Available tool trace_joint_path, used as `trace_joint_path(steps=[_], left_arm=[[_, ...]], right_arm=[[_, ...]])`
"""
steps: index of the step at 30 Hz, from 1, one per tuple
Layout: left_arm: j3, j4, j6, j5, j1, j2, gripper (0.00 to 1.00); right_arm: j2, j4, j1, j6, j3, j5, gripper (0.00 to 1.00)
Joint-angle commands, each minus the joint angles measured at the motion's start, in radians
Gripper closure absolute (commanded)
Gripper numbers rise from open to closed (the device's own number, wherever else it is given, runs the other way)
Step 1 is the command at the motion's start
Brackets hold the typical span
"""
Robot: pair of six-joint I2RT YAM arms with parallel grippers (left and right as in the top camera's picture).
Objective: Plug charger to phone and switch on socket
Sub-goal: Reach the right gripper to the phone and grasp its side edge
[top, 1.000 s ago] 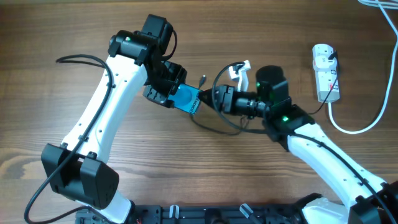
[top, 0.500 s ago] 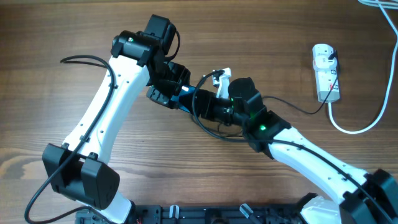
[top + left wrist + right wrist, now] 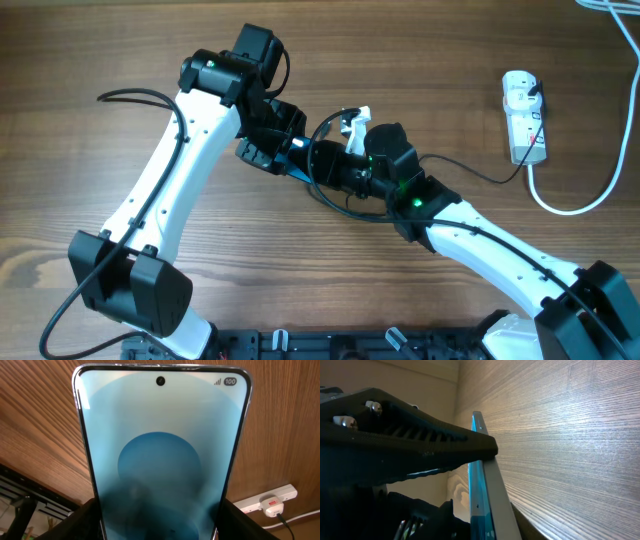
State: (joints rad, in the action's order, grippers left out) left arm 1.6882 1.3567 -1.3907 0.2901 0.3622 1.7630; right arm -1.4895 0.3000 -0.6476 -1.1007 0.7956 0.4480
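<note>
We see the phone [image 3: 160,455] clamped between the jaws of our left gripper [image 3: 286,150], while the right gripper [image 3: 320,162] sits at its edge, jaws' state unclear.

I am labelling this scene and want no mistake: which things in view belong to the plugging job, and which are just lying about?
Job: phone, clamped in the left gripper; charger; socket.
Just there: thick white cord from the socket; black frame at the near table edge.
</note>
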Motion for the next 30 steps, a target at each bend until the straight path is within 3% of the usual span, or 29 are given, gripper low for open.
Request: trace_joint_path(steps=[1, 18, 23, 30], left_arm=[[0.019, 0.0, -0.013, 0.016, 0.007, -0.017, 0.96], [0.019, 0.0, -0.013, 0.016, 0.007, -0.017, 0.96], [0.019, 0.0, -0.013, 0.016, 0.007, -0.017, 0.95], [0.019, 0.0, -0.012, 0.016, 0.007, -0.017, 0.8]], right_arm=[[-0.012, 0.002, -0.004, -0.021, 0.016, 0.017, 0.72], [-0.012, 0.006, -0.004, -0.053, 0.016, 0.016, 0.96], [-0.012, 0.076, -0.004, -0.106, 0.016, 0.046, 0.96], [-0.012, 0.108, -0.003, -0.134, 0.016, 0.073, 0.96]])
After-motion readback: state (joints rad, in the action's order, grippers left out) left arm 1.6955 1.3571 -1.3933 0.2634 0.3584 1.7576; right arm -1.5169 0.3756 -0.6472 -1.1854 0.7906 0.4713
